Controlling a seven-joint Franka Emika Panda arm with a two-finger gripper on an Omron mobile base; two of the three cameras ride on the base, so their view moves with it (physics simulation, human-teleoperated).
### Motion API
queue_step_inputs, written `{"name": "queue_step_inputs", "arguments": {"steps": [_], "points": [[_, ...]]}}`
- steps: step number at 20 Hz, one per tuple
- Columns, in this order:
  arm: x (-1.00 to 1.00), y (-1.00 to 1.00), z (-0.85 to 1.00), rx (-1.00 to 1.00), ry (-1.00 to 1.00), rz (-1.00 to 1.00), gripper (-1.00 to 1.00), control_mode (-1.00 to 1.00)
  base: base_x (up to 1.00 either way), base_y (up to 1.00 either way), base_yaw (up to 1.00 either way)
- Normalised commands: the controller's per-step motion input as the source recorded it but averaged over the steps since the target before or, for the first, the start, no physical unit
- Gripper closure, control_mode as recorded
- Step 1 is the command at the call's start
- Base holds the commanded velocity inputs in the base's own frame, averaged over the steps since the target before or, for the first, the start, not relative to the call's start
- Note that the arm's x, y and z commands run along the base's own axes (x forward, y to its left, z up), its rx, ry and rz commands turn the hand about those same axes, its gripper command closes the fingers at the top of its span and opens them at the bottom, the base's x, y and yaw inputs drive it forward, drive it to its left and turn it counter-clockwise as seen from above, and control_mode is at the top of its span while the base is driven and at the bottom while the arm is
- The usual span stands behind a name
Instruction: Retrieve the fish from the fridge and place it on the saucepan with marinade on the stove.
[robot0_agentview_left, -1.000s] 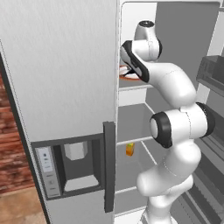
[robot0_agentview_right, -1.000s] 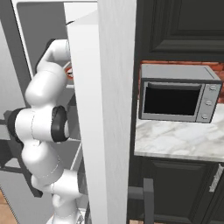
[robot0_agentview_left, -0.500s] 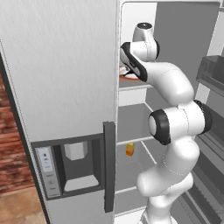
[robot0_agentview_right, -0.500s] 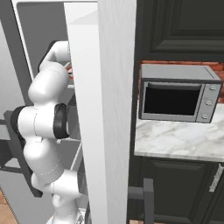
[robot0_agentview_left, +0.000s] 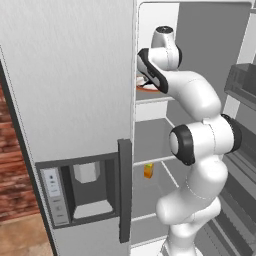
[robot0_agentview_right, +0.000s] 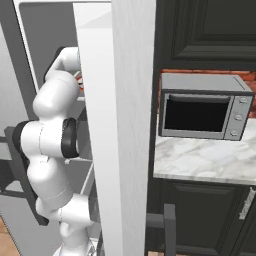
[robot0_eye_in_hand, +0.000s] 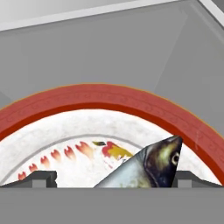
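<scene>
Dark cabinets (robot0_agentview_right: 210, 30), marble counter (robot0_agentview_right: 205, 160), microwave (robot0_agentview_right: 205, 106)

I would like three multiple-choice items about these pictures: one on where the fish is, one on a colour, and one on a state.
1. Where does the fish lie?
A. on a plate inside the fridge
B. on the marble counter
C. in the microwave

2. What colour is the rim of the plate?
A. blue
B. red
C. black

3. How does the pincer stand around the fish?
A. open, one tip on each side
B. shut beside it
C. far above it

Answers:
1 A: the hand view shows the fish on the plate, against the grey walls of the fridge.
2 B: a red band circles the white middle.
3 A: the dark fingertips flank the fish.
</scene>
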Motion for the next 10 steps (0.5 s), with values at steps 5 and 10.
{"name": "queue_step_inputs", "arguments": {"steps": [5,10], "points": [[0.00,0.00,-0.06,0.00,0.01,0.00,-1.00,-1.00,0.00,0.00,0.00],[0.00,0.00,0.00,0.00,0.01,0.00,-1.00,-1.00,0.00,0.00,0.00]]}}
